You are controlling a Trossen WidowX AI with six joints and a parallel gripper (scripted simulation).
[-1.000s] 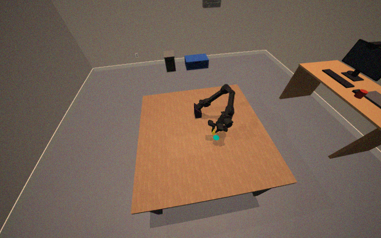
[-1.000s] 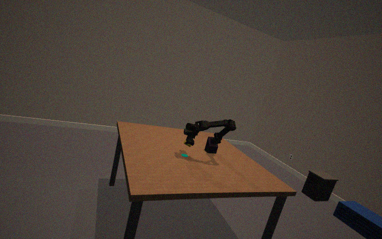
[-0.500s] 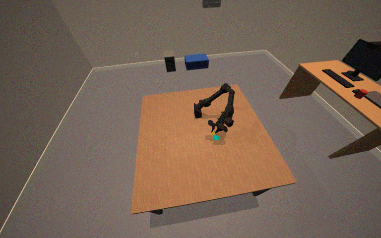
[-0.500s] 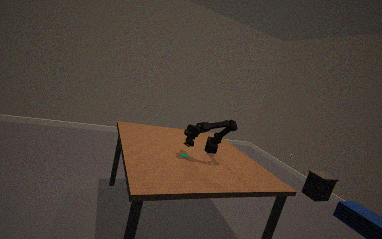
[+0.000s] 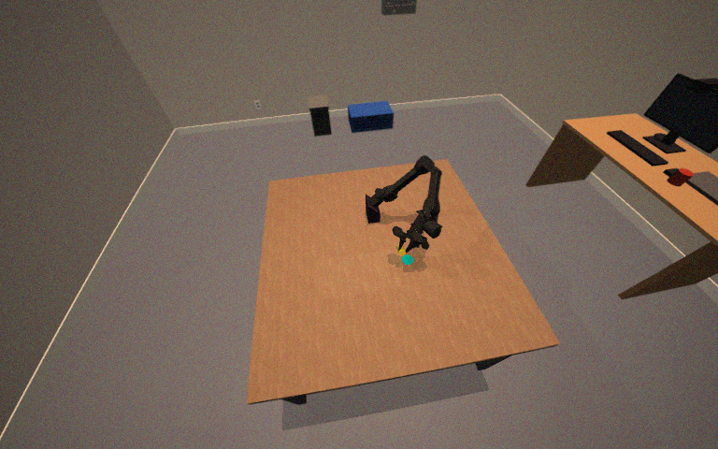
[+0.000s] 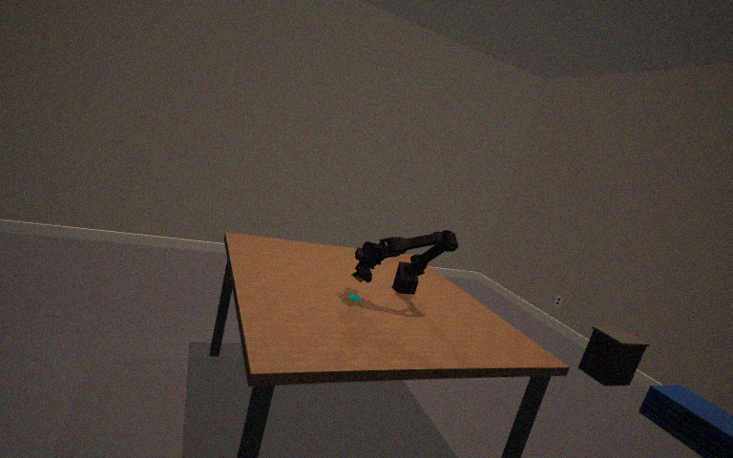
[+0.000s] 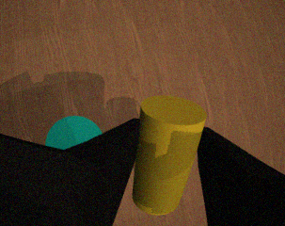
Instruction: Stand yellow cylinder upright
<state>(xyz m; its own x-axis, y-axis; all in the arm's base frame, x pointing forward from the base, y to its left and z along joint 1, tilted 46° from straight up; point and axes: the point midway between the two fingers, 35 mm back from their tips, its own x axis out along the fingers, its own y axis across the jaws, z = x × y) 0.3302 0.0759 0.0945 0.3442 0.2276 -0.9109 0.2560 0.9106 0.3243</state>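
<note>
The yellow tall cylinder is held between the fingers, tilted and raised above the table. My gripper is shut on it, with one black finger against each side in the wrist view. The cyan circle lies flat on the table, below the gripper. In the wrist view it shows left of the cylinder, its lower part hidden by the left finger.
The wooden table carries the arm's base behind the circle. The arm's shadow falls around the circle. A desk with a monitor and a red mug stands apart at the right in the top view.
</note>
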